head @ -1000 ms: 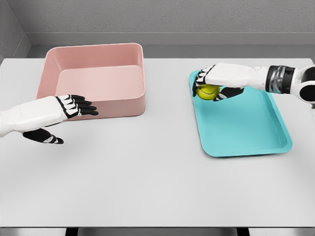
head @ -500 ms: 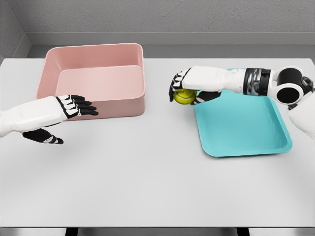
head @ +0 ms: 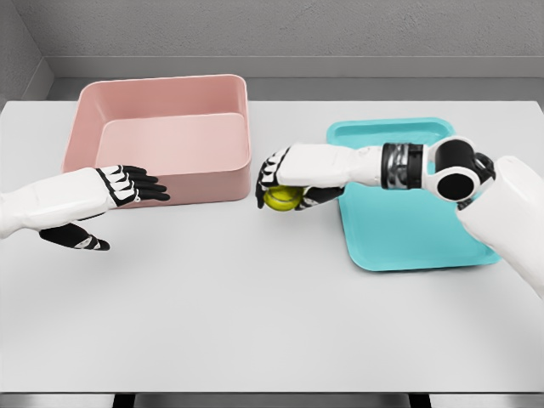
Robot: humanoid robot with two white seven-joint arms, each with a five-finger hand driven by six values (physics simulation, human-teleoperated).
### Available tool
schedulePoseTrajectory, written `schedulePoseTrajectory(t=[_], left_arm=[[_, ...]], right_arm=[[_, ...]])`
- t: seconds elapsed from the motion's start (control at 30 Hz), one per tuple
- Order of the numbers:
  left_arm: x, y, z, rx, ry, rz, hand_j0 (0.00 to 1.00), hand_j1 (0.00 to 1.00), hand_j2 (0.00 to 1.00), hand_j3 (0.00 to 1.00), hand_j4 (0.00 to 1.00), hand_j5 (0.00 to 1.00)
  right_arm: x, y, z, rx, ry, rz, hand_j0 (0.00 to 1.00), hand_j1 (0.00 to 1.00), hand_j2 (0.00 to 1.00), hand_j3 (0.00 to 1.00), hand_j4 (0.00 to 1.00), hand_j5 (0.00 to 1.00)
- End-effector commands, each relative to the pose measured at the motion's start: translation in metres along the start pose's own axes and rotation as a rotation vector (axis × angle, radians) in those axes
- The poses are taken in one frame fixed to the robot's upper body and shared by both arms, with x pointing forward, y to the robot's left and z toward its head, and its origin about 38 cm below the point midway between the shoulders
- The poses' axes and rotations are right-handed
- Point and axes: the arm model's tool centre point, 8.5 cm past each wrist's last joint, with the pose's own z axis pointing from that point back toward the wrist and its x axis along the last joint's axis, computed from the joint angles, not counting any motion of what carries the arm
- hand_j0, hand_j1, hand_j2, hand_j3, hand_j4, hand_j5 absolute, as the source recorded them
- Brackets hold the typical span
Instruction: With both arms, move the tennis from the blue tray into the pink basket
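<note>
A yellow-green tennis ball is held in my right hand, whose fingers are curled over it. Hand and ball hang over the white table between the blue tray and the pink basket, just right of the basket's near right corner. The tray holds nothing else. My left hand hovers in front of the basket's front wall, fingers stretched out flat and thumb below, holding nothing.
The white table stretches wide in front of both containers. A grey wall runs behind the table's far edge. My right forearm crosses the tray's upper left part.
My right hand has carried the ball leftward off the blue tray toward the pink basket and slightly lower. The left arm has not moved.
</note>
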Motion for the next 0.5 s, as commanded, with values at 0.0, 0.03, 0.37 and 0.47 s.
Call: schedulePoseTrajectory(t=[0.0,0.03,0.37,0.47], left_arm=[[0.000,0.001,0.000,0.004,0.001,0.005,1.00,1.00,1.00,1.00,1.00,1.00],[0.000,0.001,0.000,0.004,0.001,0.005,1.00,1.00,1.00,1.00,1.00,1.00],[0.001,0.000,-0.001,0.005,-0.005,0.009,1.00,1.00,1.00,1.00,1.00,1.00],[0.001,0.000,-0.001,0.004,-0.005,0.008,1.00,1.00,1.00,1.00,1.00,1.00]], right_arm=[[0.011,-0.004,-0.005,-0.007,-0.031,0.016,0.56,0.56,0.56,0.56,0.56,0.56],[0.013,-0.004,-0.005,-0.007,-0.038,0.019,0.56,0.56,0.56,0.56,0.56,0.56],[0.031,0.016,-0.026,0.032,-0.100,0.004,0.56,0.56,0.56,0.56,0.56,0.56],[0.034,0.018,-0.030,0.033,-0.111,0.001,0.56,0.56,0.56,0.56,0.56,0.56]])
